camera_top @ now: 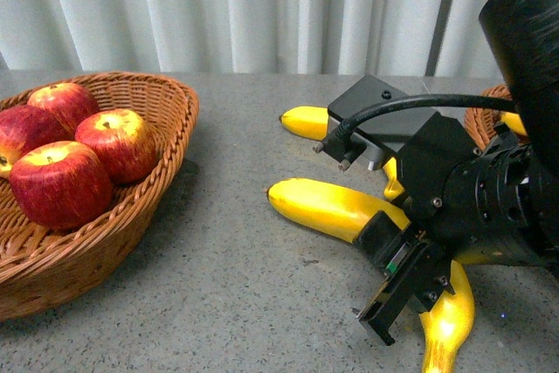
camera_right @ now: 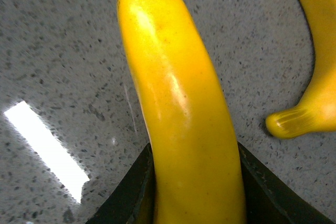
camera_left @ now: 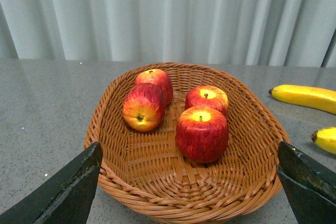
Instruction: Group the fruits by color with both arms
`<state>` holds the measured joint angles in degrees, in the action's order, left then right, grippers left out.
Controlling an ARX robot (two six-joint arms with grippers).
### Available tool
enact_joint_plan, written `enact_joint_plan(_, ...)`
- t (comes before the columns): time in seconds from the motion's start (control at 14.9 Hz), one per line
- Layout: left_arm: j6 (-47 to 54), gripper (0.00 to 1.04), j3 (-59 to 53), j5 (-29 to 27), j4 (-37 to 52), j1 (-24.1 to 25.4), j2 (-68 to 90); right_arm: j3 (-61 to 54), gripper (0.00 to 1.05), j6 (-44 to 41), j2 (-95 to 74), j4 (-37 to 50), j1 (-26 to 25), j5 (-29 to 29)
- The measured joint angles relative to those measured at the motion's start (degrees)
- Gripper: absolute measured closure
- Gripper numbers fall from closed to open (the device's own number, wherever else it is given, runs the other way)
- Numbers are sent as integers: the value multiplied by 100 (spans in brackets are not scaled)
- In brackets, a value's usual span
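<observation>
Right wrist view has the right gripper clenched on a banana: a black finger presses each side of the fruit, which runs away from the claw along the speckled grey table. A second banana lies apart from it, with its blunt end near the held one but not touching.

From the front, the right gripper hangs low over the table among the bananas. Two show there: a far banana and a near banana. The arm covers where they meet the claw, so this view does not tell which one is gripped.

On the robot's left stands a wicker basket holding four red apples, all inside the rim and close together. A second basket sits far right, mostly hidden by the arm; something yellow shows in it, but what it is and how many cannot be told.

Seen from the left wrist, the left gripper is spread wide with nothing between its fingers. The basket of four apples lies ahead of it, with two banana ends off to one side
</observation>
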<state>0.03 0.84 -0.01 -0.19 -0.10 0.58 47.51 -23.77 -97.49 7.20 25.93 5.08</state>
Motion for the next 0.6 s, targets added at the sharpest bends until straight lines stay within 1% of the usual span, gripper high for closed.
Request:
enact_joint_plan(0.07,0,7,0,0,0,0,0,9,69,175,459,-92,-138,363)
enact_joint_plan(0.13,0,7,0,0,0,0,0,564,69,640,1316,133,-1080,951)
enact_joint_plan(0.2,0,7,0,0,0,0,0,654,70,-101,1228,-208,-2785,938)
enact_joint_plan(0.33,0,7,0,0,0,0,0,463,70,-719,1145,-413,-3425,868)
enact_joint_plan(0.4,0,7,0,0,0,0,0,389,70,-892,1145,-481,-3554,892)
enact_joint_plan(0.6,0,7,0,0,0,0,0,345,70,-979,1150,-511,-3620,894)
